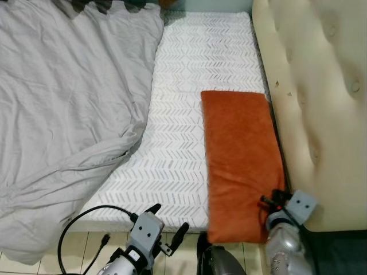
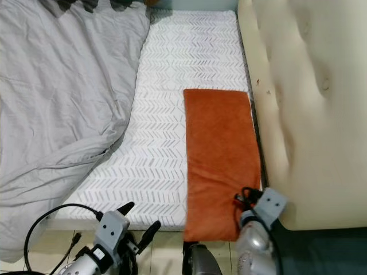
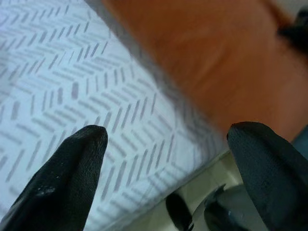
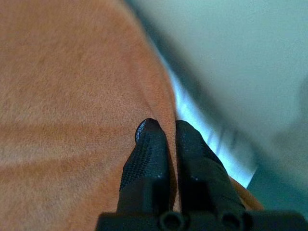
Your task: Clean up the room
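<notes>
A long flat orange cushion lies on the white chevron-patterned bed sheet, right against the headboard, its near end hanging over the bed's front edge. My right gripper is at that near end's right corner. In the right wrist view my right gripper is shut, pinching the edge of the orange cushion. My left gripper hovers open at the bed's front edge, left of the cushion. Its fingers stand wide apart over the sheet, nothing between them.
A rumpled grey duvet covers the left half of the bed and hangs over its front. The cream tufted headboard walls off the right side. A black cable loops by my left arm above the tiled floor.
</notes>
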### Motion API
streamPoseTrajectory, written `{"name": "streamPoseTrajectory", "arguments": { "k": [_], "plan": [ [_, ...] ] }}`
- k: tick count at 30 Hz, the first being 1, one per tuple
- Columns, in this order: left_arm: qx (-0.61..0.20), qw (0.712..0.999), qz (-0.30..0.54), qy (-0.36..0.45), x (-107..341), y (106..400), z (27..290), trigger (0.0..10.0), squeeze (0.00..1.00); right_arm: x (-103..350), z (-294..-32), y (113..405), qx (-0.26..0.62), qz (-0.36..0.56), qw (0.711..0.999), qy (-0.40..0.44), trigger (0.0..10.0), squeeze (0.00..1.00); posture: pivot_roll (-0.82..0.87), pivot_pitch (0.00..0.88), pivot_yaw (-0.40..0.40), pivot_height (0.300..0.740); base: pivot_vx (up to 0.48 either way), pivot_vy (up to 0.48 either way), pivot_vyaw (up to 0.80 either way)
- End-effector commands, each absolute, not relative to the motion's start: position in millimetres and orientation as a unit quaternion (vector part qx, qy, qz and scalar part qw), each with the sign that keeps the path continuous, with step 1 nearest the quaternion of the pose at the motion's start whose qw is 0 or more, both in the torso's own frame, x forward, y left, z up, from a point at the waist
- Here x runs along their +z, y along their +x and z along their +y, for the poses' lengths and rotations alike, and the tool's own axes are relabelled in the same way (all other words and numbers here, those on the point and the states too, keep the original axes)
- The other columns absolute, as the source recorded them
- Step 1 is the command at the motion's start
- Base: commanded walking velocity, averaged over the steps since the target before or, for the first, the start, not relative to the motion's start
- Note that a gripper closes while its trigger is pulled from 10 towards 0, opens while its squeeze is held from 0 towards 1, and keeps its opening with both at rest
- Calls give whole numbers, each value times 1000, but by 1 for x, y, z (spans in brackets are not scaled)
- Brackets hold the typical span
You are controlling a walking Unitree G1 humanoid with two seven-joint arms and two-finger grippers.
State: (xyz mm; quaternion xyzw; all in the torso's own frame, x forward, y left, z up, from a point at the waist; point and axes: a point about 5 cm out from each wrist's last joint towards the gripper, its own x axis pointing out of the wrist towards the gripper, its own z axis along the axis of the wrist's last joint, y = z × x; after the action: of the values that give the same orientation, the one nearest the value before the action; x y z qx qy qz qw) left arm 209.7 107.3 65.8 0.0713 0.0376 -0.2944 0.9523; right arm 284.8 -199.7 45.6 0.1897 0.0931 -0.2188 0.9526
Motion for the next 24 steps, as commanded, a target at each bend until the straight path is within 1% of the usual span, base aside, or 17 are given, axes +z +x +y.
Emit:
{"name": "streamPoseTrajectory", "arguments": {
  "k": [1,2,3,5,7,8,9,11,13,18,19,21,24],
  "plan": [
    [-299,950,61,71,54,201,106,10000,0,29,-201,273,-257,132,930,227,0,0,4,410,-119,740,0,0,0],
    [-299,950,61,71,54,201,106,10000,0,29,-201,273,-257,132,930,227,0,0,4,410,-119,740,0,0,0],
    [-299,950,60,71,54,201,106,10000,0,28,-194,275,-255,141,926,241,0,0,4,410,-119,740,0,0,0],
    [-300,949,61,71,53,199,105,10000,0,24,-175,285,-237,168,905,311,0,0,5,407,-119,740,0,0,0],
    [-300,949,61,71,53,199,105,10000,0,24,-172,286,-233,173,900,324,0,0,5,407,-119,740,0,0,0],
    [-299,949,60,72,53,200,106,10000,0,28,-168,292,-215,168,907,320,0,0,11,409,-117,740,0,0,0],
    [-299,949,60,72,53,200,106,10000,0,28,-168,292,-215,168,907,320,0,0,11,409,-117,740,0,0,0],
    [-296,951,58,72,54,202,106,10000,0,38,-165,306,-177,152,928,290,0,0,20,414,-119,740,0,0,0],
    [-293,952,57,73,55,203,107,10000,0,46,-169,317,-151,138,944,259,0,0,22,416,-121,740,0,0,0],
    [-290,952,60,73,53,200,109,10000,0,50,-181,323,-143,131,952,236,0,0,23,418,-125,740,0,0,0],
    [-289,953,60,73,53,199,109,10000,0,50,-186,324,-143,130,956,221,0,0,23,418,-125,740,0,0,0],
    [-288,953,61,73,53,198,109,10000,0,48,-191,324,-148,133,956,215,0,0,26,421,-126,740,0,0,0],
    [-287,953,61,73,53,198,110,10000,0,50,-196,327,-122,128,966,188,0,0,27,427,-123,740,0,0,0]
  ]
}}
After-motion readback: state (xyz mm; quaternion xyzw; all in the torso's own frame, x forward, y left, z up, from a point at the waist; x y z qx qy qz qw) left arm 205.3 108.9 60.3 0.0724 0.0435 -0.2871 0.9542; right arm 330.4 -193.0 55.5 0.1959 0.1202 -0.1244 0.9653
